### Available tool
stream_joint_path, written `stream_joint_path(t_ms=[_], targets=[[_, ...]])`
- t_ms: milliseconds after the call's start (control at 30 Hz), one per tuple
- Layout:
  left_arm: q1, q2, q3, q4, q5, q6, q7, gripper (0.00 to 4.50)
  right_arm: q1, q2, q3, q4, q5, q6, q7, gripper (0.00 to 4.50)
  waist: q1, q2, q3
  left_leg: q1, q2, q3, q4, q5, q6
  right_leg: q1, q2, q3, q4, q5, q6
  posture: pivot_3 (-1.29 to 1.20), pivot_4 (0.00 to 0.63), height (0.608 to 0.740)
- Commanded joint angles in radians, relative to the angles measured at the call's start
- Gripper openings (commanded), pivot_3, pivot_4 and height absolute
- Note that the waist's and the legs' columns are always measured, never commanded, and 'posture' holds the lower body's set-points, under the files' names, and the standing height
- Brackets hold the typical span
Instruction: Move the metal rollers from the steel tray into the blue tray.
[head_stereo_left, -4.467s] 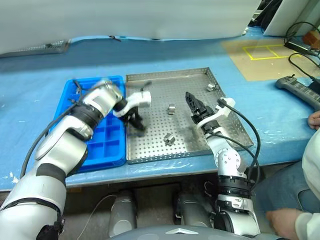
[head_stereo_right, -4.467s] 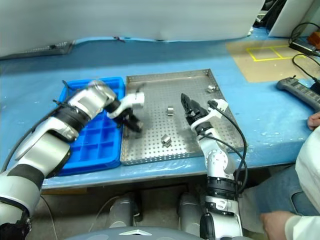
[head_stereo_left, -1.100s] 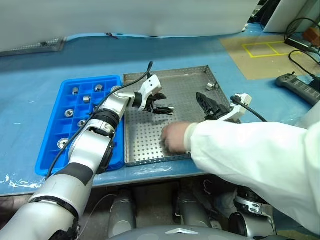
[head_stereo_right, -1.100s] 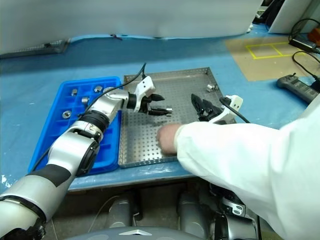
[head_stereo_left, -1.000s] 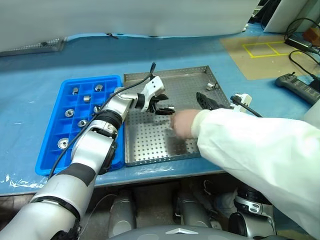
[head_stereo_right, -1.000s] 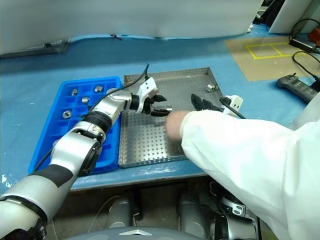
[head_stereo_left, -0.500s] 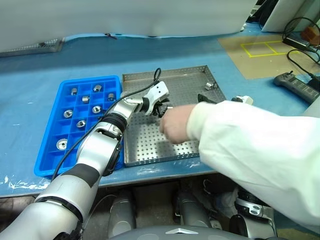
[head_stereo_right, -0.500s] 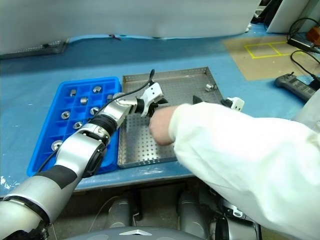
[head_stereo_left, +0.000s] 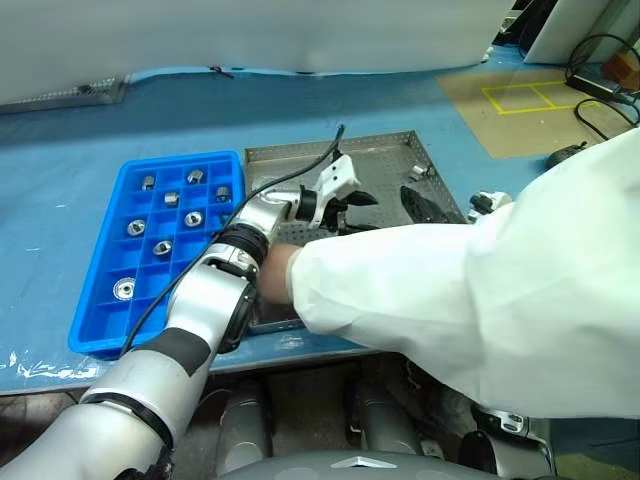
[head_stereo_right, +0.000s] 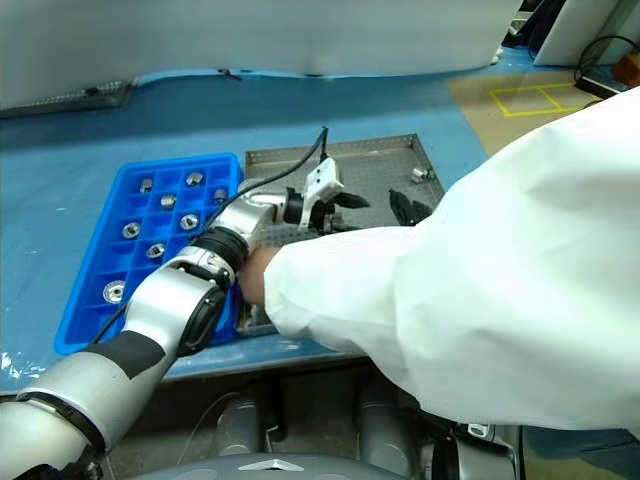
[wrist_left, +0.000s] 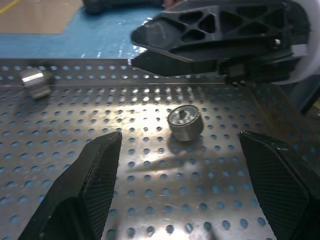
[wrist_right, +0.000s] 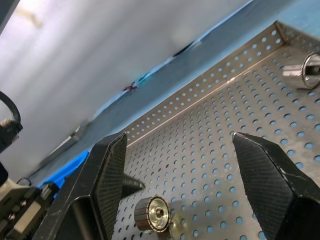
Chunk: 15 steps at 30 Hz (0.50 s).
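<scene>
Our left arm reaches rightward across the steel tray (head_stereo_left: 395, 150), its tool (wrist_left: 180, 165) spread wide and empty, low over the perforated floor. One roller (wrist_left: 185, 123) stands on its end between the fingers, bore facing up. Our right tool (wrist_right: 182, 170) is also spread, empty, level over the tray. A person's sleeve (head_stereo_left: 450, 290) crosses the tray. Other rollers (head_stereo_left: 160, 247) sit in the blue tray (head_stereo_left: 100, 330) on the worktop (head_stereo_left: 60, 150).

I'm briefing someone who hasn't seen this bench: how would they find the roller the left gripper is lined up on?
Find the steel tray right of the blue tray. The left gripper hangs open over its holed floor, and that roller stands alone between the fingers, round face showing. The other roller lies by the rim.
</scene>
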Motion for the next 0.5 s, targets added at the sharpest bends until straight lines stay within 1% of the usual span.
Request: stream_joint_path(t_ms=[33,333,500], targets=[[-0.023,-0.003,0.005,-0.040,-0.020,0.012,-0.044,3.99,0.007,-0.019,-0.027,-0.061,0.032,-0.007,-0.009,3.53,0.000,0.000,0.000,0.000,0.000,0.000,0.000,0.000,0.000,0.000,0.000,0.000,0.000,0.000,0.000,-0.50,0.150,0.740],[-0.043,0.013,0.021,-0.029,-0.017,0.016,-0.030,3.99,0.015,-0.024,-0.025,-0.063,0.040,-0.012,-0.017,3.53,-0.001,0.000,0.000,0.000,0.000,0.000,0.000,0.000,0.000,0.000,0.000,0.000,0.000,0.000,0.000,-0.49,0.150,0.740],[-0.057,0.027,0.038,-0.017,-0.016,0.008,0.032,3.99,0.011,-0.026,-0.022,-0.058,0.039,-0.011,-0.016,3.53,-0.001,0.000,0.000,0.000,0.000,0.000,0.000,0.000,0.000,0.000,0.000,0.000,-0.001,0.000,0.000,-0.49,0.150,0.740]])
